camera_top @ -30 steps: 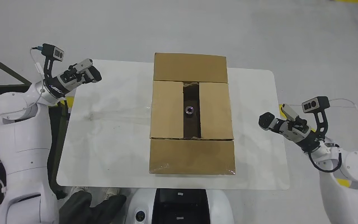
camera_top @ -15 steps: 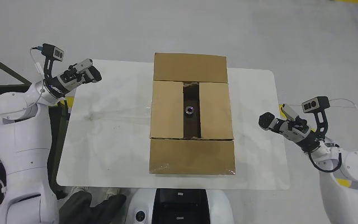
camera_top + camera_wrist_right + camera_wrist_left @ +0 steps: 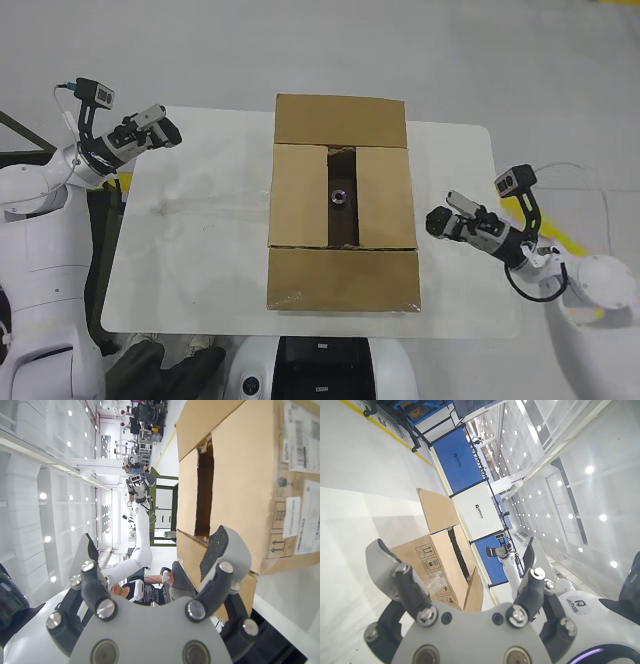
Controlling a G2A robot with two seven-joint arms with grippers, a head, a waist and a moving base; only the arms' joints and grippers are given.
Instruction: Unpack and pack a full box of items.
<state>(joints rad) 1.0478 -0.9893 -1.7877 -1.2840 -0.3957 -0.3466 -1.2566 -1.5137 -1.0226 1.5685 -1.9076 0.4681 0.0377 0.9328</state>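
A brown cardboard box (image 3: 300, 195) stands in the middle of the white table (image 3: 200, 250). Its far and near flaps lie folded outward. The two side flaps lie almost flat, leaving a narrow dark gap, in which a small round item (image 3: 340, 195) shows. My right gripper (image 3: 437, 221) hovers just off the box's right side, open and holding nothing; in its wrist view (image 3: 152, 545) the box (image 3: 237, 487) is close ahead. My left gripper (image 3: 160, 127) is open above the table's far left corner, well away from the box (image 3: 440, 560), its fingers (image 3: 382, 555) spread wide.
Bare tabletop stretches on both sides of the box, wider on the left (image 3: 190, 280) than on the right (image 3: 460, 290). The table's front edge (image 3: 300, 334) runs just past the near flap (image 3: 343, 280).
My right gripper has moved left towards the box's right side in the last half second. The left arm and the box have not moved.
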